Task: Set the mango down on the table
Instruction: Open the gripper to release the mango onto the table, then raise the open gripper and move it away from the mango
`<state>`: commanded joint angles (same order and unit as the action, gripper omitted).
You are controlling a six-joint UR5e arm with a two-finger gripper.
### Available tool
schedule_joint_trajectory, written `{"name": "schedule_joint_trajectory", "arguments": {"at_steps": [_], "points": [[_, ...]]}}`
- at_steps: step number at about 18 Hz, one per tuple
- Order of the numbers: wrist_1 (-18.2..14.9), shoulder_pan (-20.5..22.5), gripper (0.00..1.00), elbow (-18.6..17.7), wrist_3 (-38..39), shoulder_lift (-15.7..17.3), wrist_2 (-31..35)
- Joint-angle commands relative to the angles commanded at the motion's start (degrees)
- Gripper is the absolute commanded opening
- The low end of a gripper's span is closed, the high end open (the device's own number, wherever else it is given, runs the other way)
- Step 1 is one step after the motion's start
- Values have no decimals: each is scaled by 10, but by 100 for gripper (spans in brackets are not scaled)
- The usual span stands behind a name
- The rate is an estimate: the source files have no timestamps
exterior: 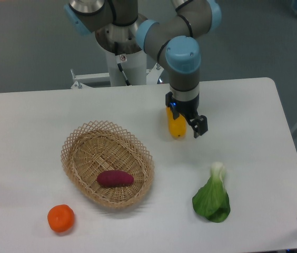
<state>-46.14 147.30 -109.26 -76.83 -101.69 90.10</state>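
The mango [176, 127] lay on the white matte table [243, 137], its long axis running away from the camera, the smooth orange-yellow end nearest. My gripper [189, 122] stood spread just to its right, grasping nothing. To the left sat an oval woven wicker basket [80, 150] cradling a purple-red sweet potato [115, 178].

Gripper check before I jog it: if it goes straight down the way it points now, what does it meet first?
Probably the bare table. The gripper points down just right of the mango, though depth is hard to judge from this view.
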Motion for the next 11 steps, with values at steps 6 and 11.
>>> {"name": "schedule_joint_trajectory", "arguments": {"at_steps": [6, 11], "points": [[0, 3, 100, 30, 107, -14, -37], [4, 4, 100, 35, 121, -24, -34]]}}
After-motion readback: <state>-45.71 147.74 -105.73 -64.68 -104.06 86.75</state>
